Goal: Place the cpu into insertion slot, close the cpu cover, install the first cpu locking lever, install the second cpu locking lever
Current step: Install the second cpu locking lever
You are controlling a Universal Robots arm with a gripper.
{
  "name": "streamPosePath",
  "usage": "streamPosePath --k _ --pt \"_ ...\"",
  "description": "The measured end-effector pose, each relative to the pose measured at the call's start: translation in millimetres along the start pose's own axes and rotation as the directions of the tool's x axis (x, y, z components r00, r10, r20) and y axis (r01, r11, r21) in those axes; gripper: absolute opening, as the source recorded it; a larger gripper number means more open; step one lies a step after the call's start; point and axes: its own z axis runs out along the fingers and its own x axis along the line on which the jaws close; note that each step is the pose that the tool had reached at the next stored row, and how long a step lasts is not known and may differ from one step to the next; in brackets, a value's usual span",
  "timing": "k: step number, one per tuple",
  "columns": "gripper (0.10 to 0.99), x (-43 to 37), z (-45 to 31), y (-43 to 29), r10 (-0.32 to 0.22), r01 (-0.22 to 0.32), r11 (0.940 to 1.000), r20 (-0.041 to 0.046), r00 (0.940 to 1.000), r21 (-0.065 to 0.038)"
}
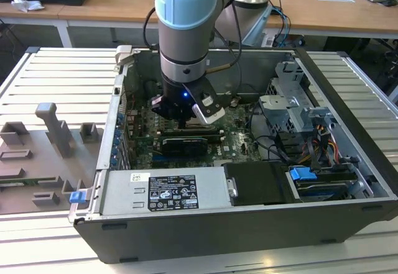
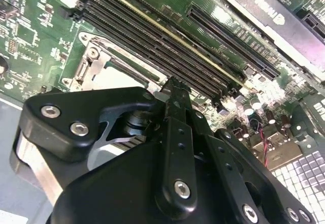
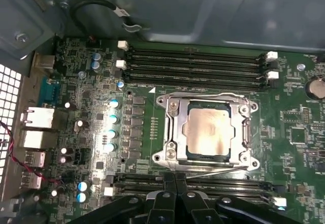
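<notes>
In the first wrist view the cpu point(image 3: 208, 131) sits flat in the insertion slot point(image 3: 172, 135), and the cpu cover point(image 3: 245, 127) lies closed around it, the chip's pale top showing through the frame's window. A thin locking lever point(image 3: 213, 171) runs along the socket's edge nearest the gripper point(image 3: 175, 183), whose two black fingertips are pressed together with nothing between them, hovering just beside that lever. Long black memory slots point(image 3: 195, 64) flank the socket on the far side, and another bank point(image 3: 228, 186) lies partly under the fingers. A row of blue-topped capacitors point(image 3: 110, 125) stands near the socket on the green motherboard point(image 3: 294, 127).

In the exterior view the arm point(image 1: 183, 25) reaches down into the open computer case point(image 1: 205, 230), hiding the socket area. A black graphics card point(image 1: 185, 145) lies just in front of the gripper point(image 1: 186, 120), the power supply point(image 1: 168, 190) near the case's front wall, and drive cages point(image 1: 298, 109) toward the exterior view's right.
</notes>
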Motion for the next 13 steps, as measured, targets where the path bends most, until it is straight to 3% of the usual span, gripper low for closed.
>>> streamPosePath --k 7,13 --pt "0.106 4.7 15.0 -2.7 0.000 0.000 0.9998 0.0011 1.0000 -0.017" --pt "0.106 9.8 20.4 -3.4 0.000 0.000 0.9988 0.0032 1.0000 -0.049"
